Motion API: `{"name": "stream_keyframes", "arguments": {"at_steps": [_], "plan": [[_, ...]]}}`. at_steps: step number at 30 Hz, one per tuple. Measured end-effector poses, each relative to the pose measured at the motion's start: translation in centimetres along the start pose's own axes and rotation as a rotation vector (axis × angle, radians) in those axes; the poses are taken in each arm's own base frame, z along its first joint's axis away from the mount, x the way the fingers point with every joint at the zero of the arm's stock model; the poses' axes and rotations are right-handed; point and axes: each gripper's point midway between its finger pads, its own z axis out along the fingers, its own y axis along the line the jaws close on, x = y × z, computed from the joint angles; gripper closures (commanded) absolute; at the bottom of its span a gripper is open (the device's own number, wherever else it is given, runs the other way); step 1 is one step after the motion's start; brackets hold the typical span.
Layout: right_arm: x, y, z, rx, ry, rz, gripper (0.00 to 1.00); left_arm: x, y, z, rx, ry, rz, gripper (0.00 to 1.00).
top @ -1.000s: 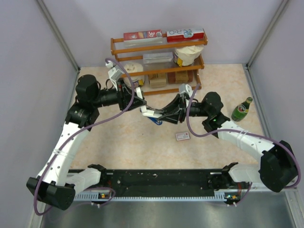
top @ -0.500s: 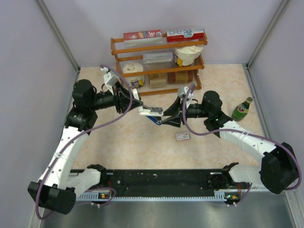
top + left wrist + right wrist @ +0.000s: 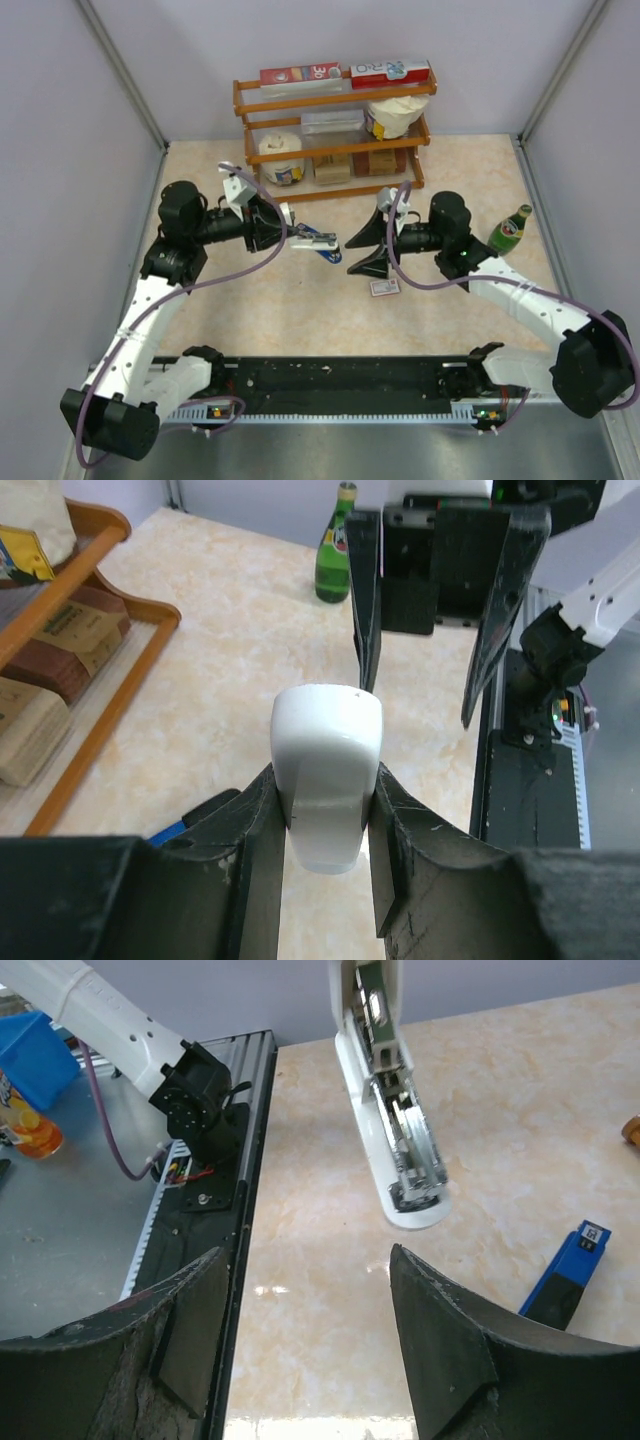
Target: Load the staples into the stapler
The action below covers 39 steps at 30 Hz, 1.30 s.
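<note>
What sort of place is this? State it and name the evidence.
Probably a robot test cell: plain panel walls box in a marble-patterned table, a left arm and right arm are bolted to its near edge, and a wooden rack holds assorted goods.

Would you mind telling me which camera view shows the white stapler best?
The right wrist view: the white stapler is close, its metal inside facing the camera. The left wrist view shows only its rounded white end, clamped in the left gripper. The top view shows it small, from above.
</note>
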Motion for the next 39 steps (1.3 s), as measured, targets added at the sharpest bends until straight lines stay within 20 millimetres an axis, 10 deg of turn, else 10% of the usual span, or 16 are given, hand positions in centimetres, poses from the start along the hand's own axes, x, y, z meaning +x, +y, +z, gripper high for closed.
{"name": "stream_keyframes", "arguments": {"at_steps": [16,28,39], "plan": [[1.0,0.4,-2.6,0.064,0.078,-0.153,0.25,9.4,-2.7,-0.4,0.220,0.072,0.058,1.00],[2.4,-0.3,-1.7,0.075,0.078,-0.109,0.32,11.8,-1.7,0.5,0.276,0.073,0.076,0.98],[3.6,-1.4,3.2,0.046,0.145,-0.037,0.36,11.0,-1.8,0.6,0.286,0.042,0.087,0.97]]}}
